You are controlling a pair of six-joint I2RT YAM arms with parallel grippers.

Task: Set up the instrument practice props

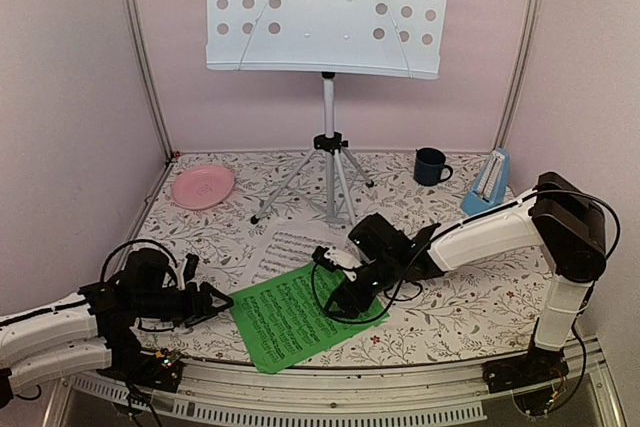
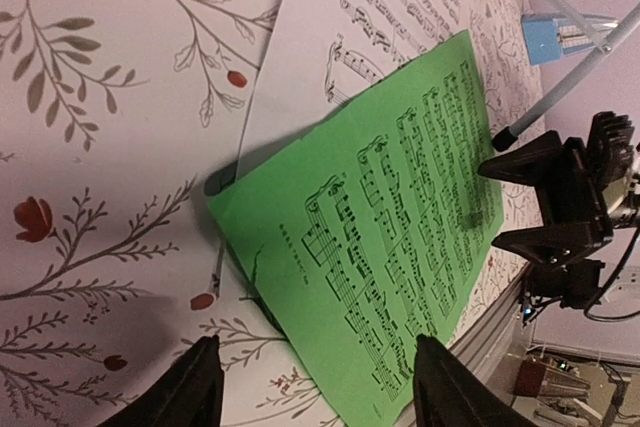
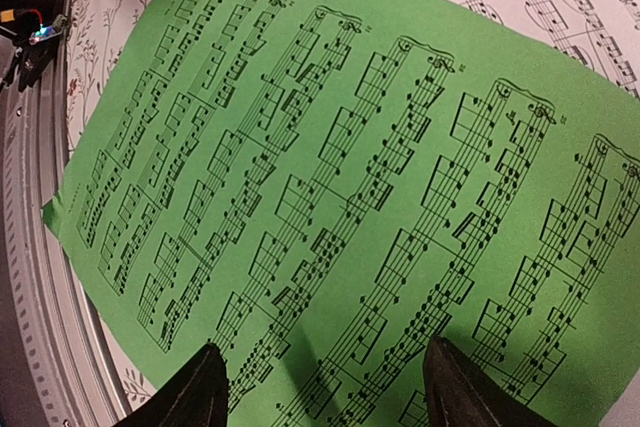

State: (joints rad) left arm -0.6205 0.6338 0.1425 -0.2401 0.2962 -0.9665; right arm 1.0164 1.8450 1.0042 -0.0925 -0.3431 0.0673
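The green sheet-music page (image 1: 292,317) lies at the table's near edge, overlapping the white page (image 1: 288,246) behind it. The pale grey perforated music stand (image 1: 328,7) on its silver tripod (image 1: 328,162) is at the back centre. The light-blue metronome (image 1: 488,183) stands at the right rear. My right gripper (image 1: 343,299) is open, just above the green page (image 3: 330,197), jaws spread wide and empty. My left gripper (image 1: 222,301) is open and empty, pointing at the green page's left edge (image 2: 390,237); the white page (image 2: 370,27) lies beyond.
A pink plate (image 1: 202,187) sits at the back left. A dark blue mug (image 1: 431,166) stands at the back right beside the metronome. The metal rail (image 1: 330,387) runs along the near table edge. The tripod legs spread over the back middle.
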